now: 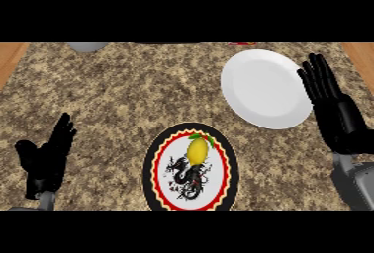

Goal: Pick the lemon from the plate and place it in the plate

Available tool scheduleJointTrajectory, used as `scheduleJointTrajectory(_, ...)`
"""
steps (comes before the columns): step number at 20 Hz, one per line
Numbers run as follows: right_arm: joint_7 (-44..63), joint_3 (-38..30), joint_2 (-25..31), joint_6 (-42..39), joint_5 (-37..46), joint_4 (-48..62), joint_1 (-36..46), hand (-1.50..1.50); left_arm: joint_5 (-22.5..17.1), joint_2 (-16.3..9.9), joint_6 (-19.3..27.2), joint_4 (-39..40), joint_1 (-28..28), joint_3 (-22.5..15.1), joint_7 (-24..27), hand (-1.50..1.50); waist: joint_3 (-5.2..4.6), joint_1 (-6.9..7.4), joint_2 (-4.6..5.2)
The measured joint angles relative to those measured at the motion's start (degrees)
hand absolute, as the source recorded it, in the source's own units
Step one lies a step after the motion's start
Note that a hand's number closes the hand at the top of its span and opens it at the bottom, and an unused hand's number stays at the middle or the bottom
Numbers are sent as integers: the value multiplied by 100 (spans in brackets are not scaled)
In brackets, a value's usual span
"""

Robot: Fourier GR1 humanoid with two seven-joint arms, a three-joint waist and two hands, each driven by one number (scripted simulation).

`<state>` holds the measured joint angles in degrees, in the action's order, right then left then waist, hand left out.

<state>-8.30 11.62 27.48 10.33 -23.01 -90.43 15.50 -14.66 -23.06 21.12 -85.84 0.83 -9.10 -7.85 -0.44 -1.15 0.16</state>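
Observation:
A yellow lemon [197, 148] with a green leaf lies on the upper part of a decorated plate [222, 175] with a black rim, a red ring and a dark dragon figure, near the front of the counter. A plain white plate [263, 89] stands behind it to the right, with nothing on it. My right hand [337, 114] is open, fingers straight and pointing away, beside the white plate's right edge. At the lower left my left hand [46, 159] rests open, fingers up, well to the left of the decorated plate.
The speckled granite counter [124, 94] has wooden strips at its left and right sides. A grey round object [87, 47] shows at the back left edge, and a small red item [242, 44] at the back.

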Motion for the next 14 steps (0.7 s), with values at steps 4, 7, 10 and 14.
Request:
scheduleJointTrajectory(4, 779, 426, -430, 485, 368, -275, 242, 150, 228, 107, -37, 30, -83, -126, -39, 0, 25, 97, -14)
scheduleJointTrajectory(7, 1279, 988, -515, 854, 1002, -150, 533, 150, 348, 113, -53, 37, -143, -238, -78, 0, -38, 140, -35)
scheduleJointTrajectory(10, 1395, 1429, 413, 865, 2284, 182, 685, 150, 367, 136, -89, 71, -147, -320, -125, 0, -108, 102, -72)
scheduleJointTrajectory(14, 1746, 1849, -155, 2038, 3270, 338, 355, -150, 386, 238, -96, 132, -192, -415, -192, 0, -22, 45, -53)
